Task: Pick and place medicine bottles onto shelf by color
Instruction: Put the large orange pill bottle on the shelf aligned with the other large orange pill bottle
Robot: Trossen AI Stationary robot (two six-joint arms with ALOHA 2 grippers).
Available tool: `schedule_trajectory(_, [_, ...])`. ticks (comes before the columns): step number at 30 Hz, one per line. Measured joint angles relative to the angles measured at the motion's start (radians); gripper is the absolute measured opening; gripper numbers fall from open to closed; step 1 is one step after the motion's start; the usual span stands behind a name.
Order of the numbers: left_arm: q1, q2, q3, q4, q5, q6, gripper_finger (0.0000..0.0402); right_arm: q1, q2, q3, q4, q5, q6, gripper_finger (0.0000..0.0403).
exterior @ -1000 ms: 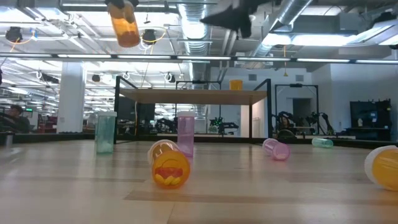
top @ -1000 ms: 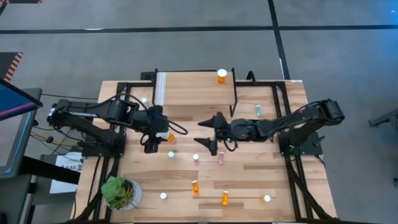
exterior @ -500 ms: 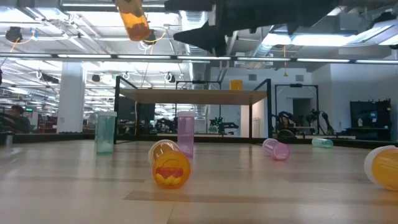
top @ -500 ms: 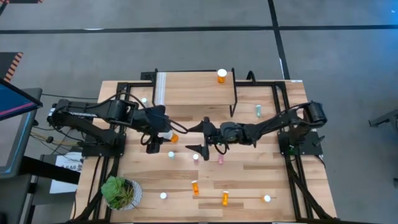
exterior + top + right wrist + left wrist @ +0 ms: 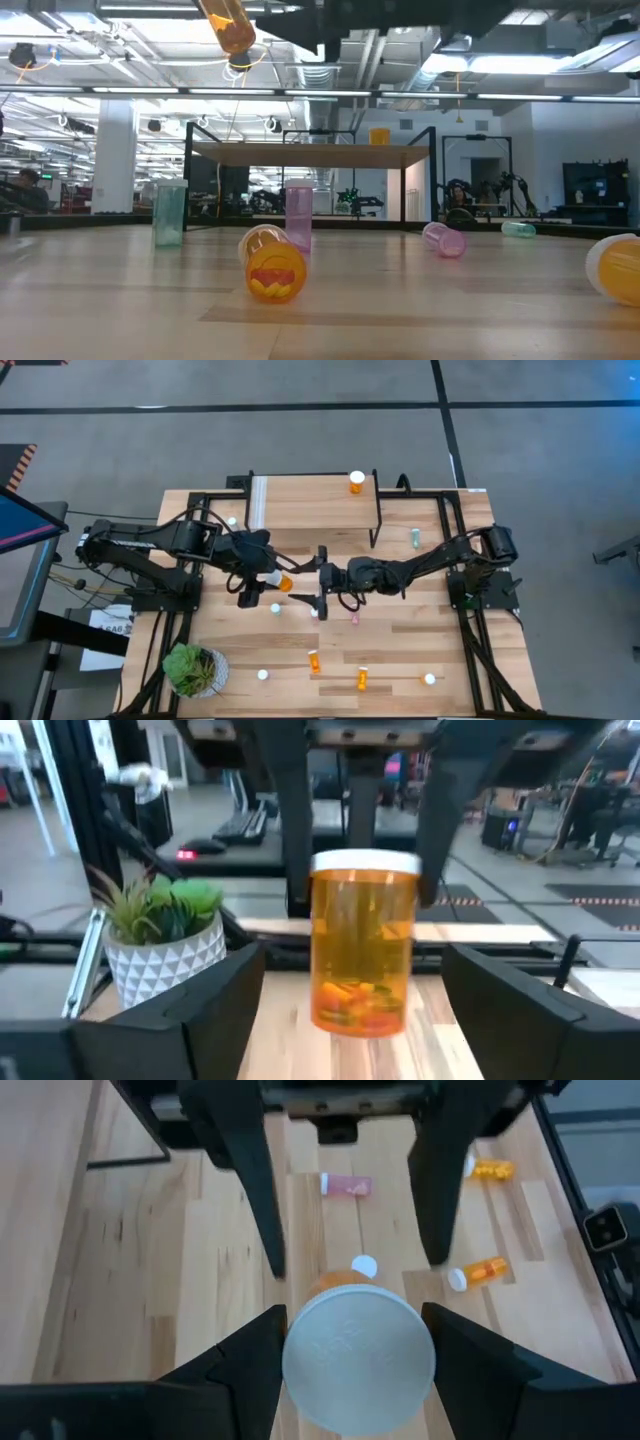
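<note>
My left gripper (image 5: 264, 581) is shut on an orange medicine bottle (image 5: 282, 582) with a white cap, held in the air over the table's middle. It shows at the top of the low view (image 5: 229, 24). My right gripper (image 5: 321, 582) is open and faces it from the table's right, its fingers (image 5: 205, 1005) wide apart just short of the bottle's bottom end (image 5: 362, 1005), touching nothing. The shelf (image 5: 310, 505) stands at the far side with one orange bottle (image 5: 356, 482) upright on its plank. Other bottles lie or stand on the tabletop. My left gripper pinches the orange bottle at its white cap end (image 5: 358, 1355) between its two fingers, one on either side of the cap. The fingers come from the table's left and point right. The bottle sticks out beyond the fingertips, lifted clear and tilted.
A pink bottle (image 5: 354, 616) lies under my right gripper, beside two standing ones (image 5: 275, 608) (image 5: 314, 612). Orange bottles (image 5: 314, 661) (image 5: 362, 679) lie near the front edge. A green bottle (image 5: 415, 537) lies right of the shelf. A potted plant (image 5: 190, 668) stands front left.
My right gripper has gone toward the table's left, up to the held bottle, and has turned about its axis; its fingers stay wide open. My left gripper has carried the orange bottle a little toward the right, still clear of the table.
</note>
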Motion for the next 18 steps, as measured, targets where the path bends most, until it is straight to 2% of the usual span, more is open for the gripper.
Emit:
schedule_trajectory(7, [0.0,0.0,0.0,0.001,0.0,0.007,0.0206,0.015,0.0,0.1,-0.184,0.081,-0.037,0.031])
schedule_trajectory(18, [0.0,0.0,0.0,0.04,-0.004,0.008,0.0206,0.004,0.0,0.105,-0.194,0.104,-0.01,0.031])
